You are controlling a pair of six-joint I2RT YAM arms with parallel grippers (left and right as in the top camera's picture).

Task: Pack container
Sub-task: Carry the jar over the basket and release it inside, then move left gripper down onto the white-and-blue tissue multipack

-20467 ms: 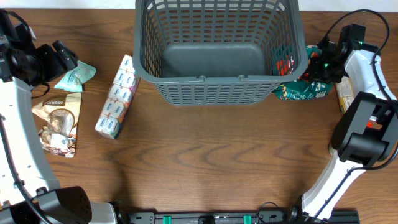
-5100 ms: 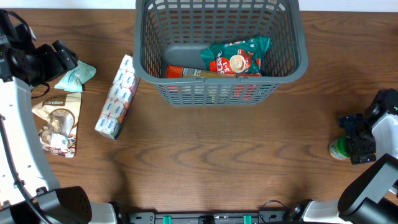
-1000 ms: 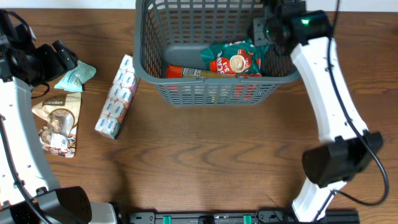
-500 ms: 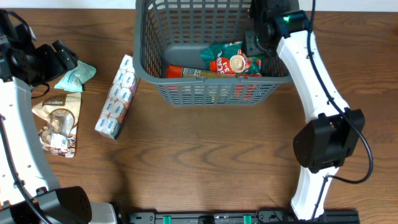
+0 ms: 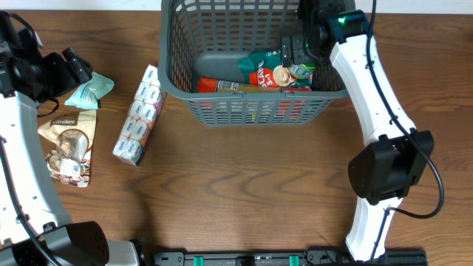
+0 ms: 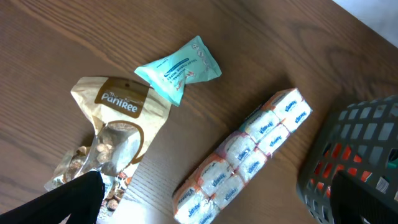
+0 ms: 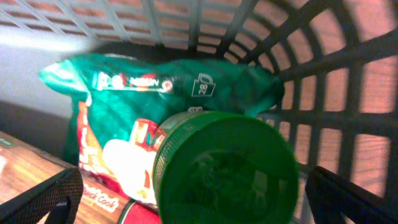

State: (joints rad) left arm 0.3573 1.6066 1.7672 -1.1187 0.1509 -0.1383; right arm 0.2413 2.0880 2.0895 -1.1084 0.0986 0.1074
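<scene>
The container (image 5: 259, 94) is a dark grey lattice basket at the table's back; it shows at the right in the left wrist view (image 6: 354, 149) and fills the right wrist view (image 7: 323, 81). Inside lie a green snack packet (image 5: 264, 63) (image 7: 124, 93) and a red-orange box (image 5: 229, 86) (image 7: 31, 168). A green-lidded jar (image 5: 301, 71) (image 7: 227, 168) rests on the packet by the basket's right wall. My right gripper (image 5: 298, 50) (image 7: 198, 198) hangs open over the jar, fingers apart from its sides. My left gripper (image 5: 70, 66) (image 6: 217, 202) is open and empty at the far left.
Left of the basket lie a long pack of tissues (image 5: 139, 114) (image 6: 249, 152), a small teal packet (image 5: 90, 90) (image 6: 179, 62) and a beige snack bag (image 5: 68, 144) (image 6: 115, 130). The right arm reaches across the basket's right rim.
My right gripper moved left and down into the basket, then opened and let go of the green-lidded jar, which now lies on the packet. The left arm has not moved.
</scene>
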